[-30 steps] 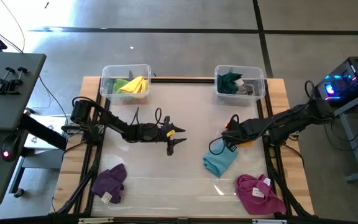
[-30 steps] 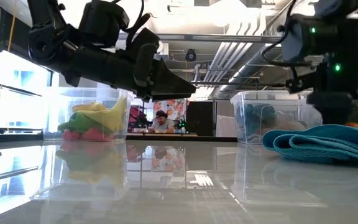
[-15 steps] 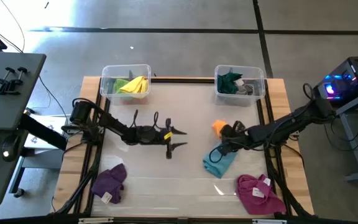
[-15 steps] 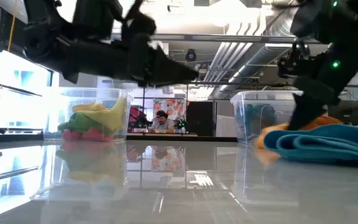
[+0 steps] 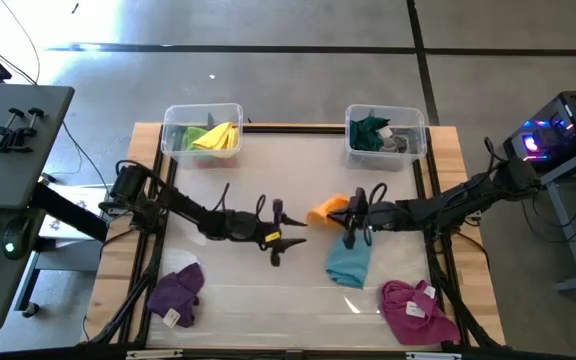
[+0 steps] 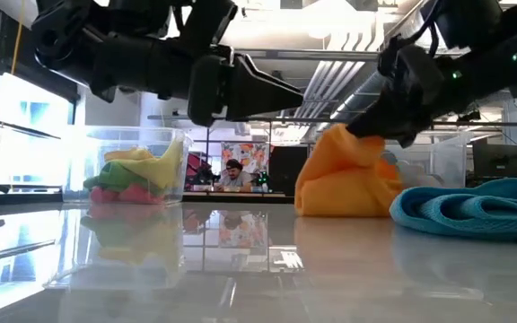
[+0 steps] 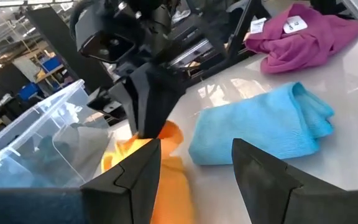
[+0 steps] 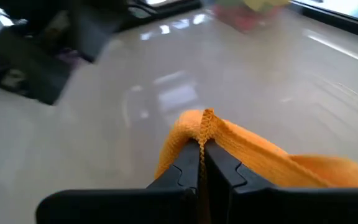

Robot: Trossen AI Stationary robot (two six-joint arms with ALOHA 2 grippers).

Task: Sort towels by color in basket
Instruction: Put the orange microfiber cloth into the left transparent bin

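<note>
My right gripper point(image 5: 351, 214) is near the table's middle, shut on the orange towel point(image 5: 326, 210), a bunched heap in the low view point(image 6: 344, 184). My left gripper point(image 5: 288, 240) is open just left of the orange towel and touches nothing. The light blue towel point(image 5: 348, 262) lies flat on the table near my right gripper. The magenta towel point(image 5: 418, 310) lies at the near right and the purple towel point(image 5: 178, 293) at the near left. Yellow, green and pink towels are in the left bin point(image 5: 203, 133). Dark teal and grey towels are in the right bin point(image 5: 386, 130). My right gripper pinches a raised fold of the orange towel point(image 8: 206, 118) between its two shut fingers point(image 8: 188, 163). It comes from the table's right, slanting down. The towel hangs bunched below the fingers, and its lower part point(image 6: 330, 208) touches the table.
The two clear bins stand at the far edge, left and right. Bare table point(image 5: 268, 170) lies between them and in front of my left gripper. The left wrist view shows the light blue towel point(image 7: 260, 127) and the magenta towel point(image 7: 303, 37) beyond my fingers.
My right gripper has moved toward the table's left, bringing the orange towel from beside the light blue towel to the table's middle. The towel now stands in plain view as a heap. My left gripper has shifted a little toward the near edge.
</note>
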